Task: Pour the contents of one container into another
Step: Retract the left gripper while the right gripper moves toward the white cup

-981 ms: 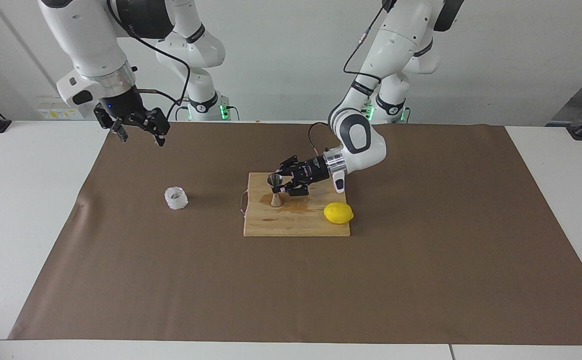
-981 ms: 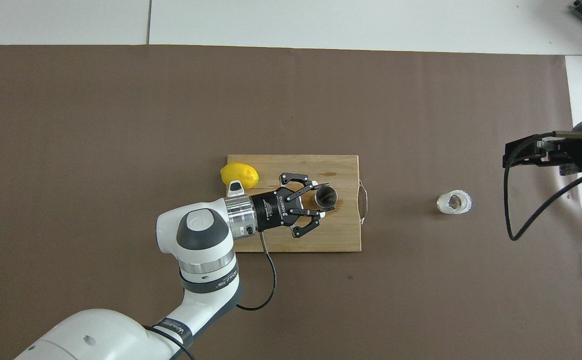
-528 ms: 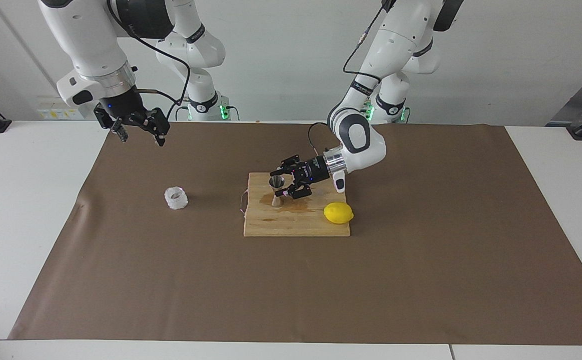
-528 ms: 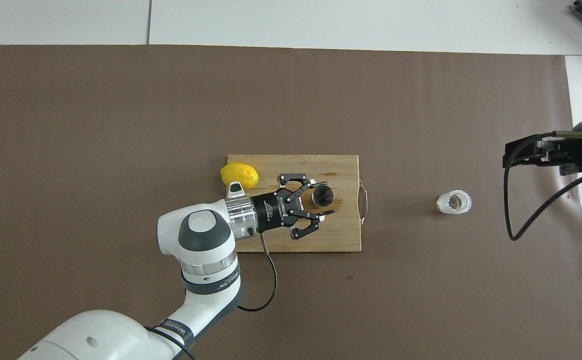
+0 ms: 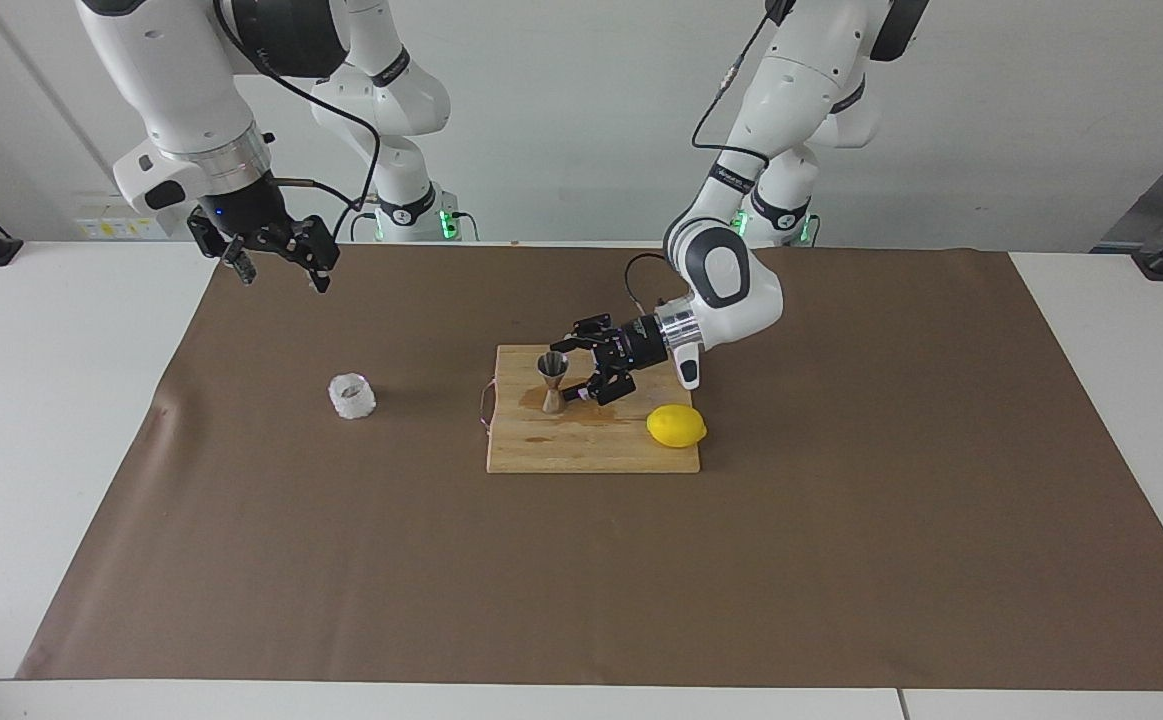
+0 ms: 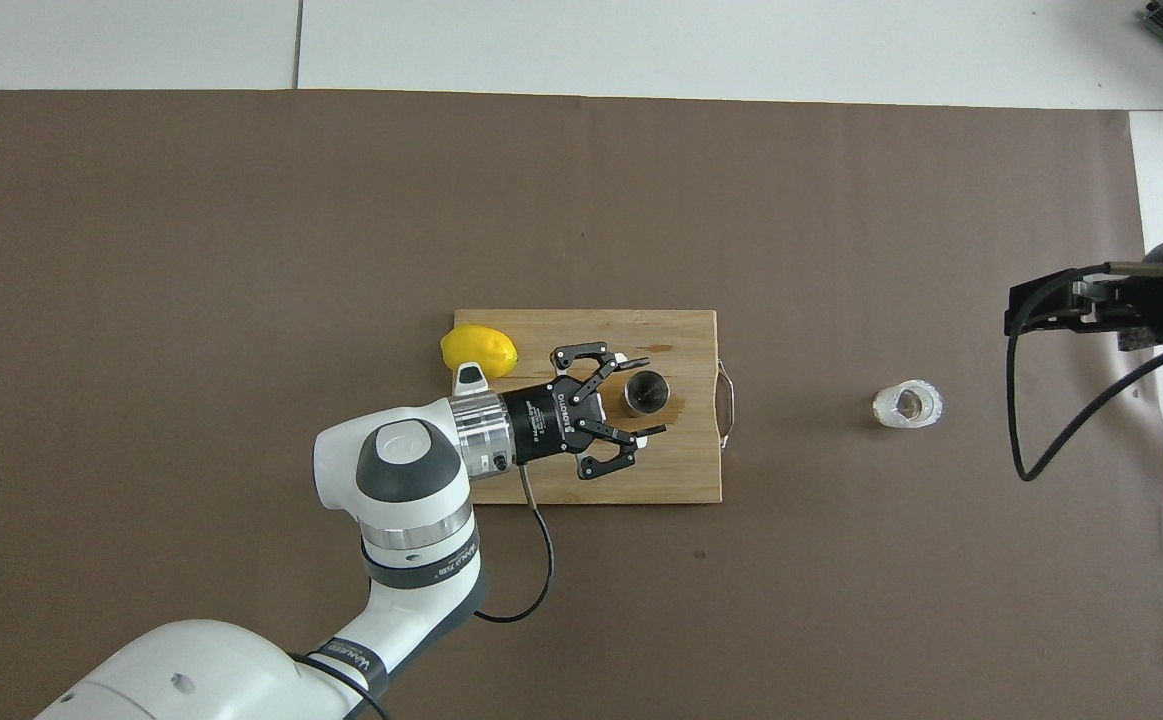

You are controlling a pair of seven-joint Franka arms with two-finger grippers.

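Left gripper (image 6: 641, 397) spread wide, low over cutting board (image 6: 686, 470), jigger (image 6: 647, 392) standing free just off fingertips. I see lemon (image 6: 479, 350) at board's corner. Glass cup (image 6: 907, 404) off board, toward right arm's end. Right gripper (image 5: 276, 265) unclenched, waiting aloft.

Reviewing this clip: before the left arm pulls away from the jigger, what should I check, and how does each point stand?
1. Jigger upright on cutting board: ok.
2. Left gripper open, fingers off the jigger: ok.
3. Lemon out of the retreat path: cannot tell.
4. Glass cup upright on the mat, untouched: ok.
5. Right gripper open, waiting above the mat: ok.
6. Liquid in the jigger: cannot tell.
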